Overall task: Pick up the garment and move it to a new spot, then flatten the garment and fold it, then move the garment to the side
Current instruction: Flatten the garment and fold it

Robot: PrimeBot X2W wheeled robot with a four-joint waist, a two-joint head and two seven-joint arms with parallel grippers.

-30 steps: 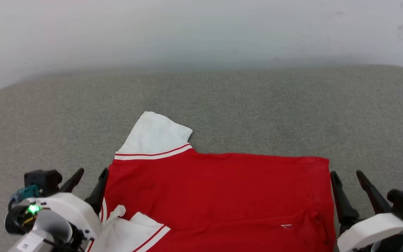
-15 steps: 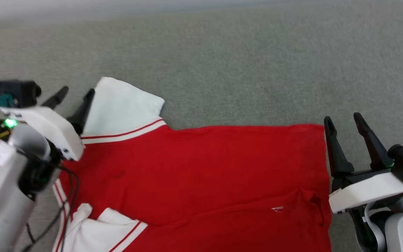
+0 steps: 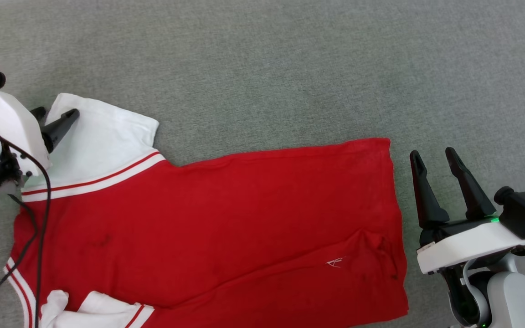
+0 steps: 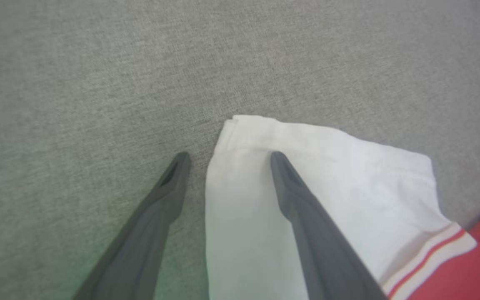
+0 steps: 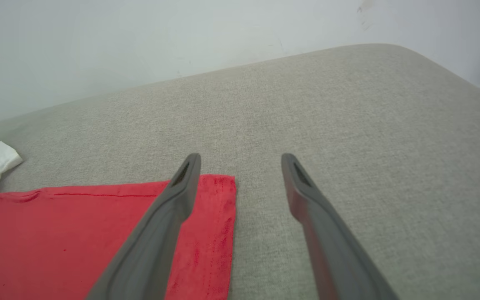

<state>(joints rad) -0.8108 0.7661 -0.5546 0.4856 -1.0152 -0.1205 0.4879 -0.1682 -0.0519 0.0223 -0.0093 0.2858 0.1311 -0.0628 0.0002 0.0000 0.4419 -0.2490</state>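
While both arms hang low over the grey cushion (image 3: pixel 267 68), we start close in. The left gripper (image 4: pixel 229 156) is spread wide. One finger lies over the white sleeve end (image 4: pixel 348 187), the other over bare upholstery, and the sleeve's edge runs up between them. Nothing is pinched, and we cannot tell if that finger touches the cloth.

The right gripper (image 3: pixel 433 153) is spread and empty too, just beside the hem side of the red jersey T-shirt (image 3: pixel 226 218). The shirt lies mostly flat between the two tools, no large print showing, and its second sleeve is bunched at the near left.

We judge this thin knit light and limp. It will sag, stretch and drag on the rough cushion, so a single pinch would let it fold on itself. The best holds look like the sleeve end at the left fingers and the far hem corner (image 5: pixel 219 196) beside the right gripper's left finger.

The left wrist view gives us that straddle plainly, where the head view half hides it behind the wrist housing. The right wrist view adds the pale wall (image 5: pixel 140 41) beyond the cushion's far edge. The head view lays out most of the shirt.
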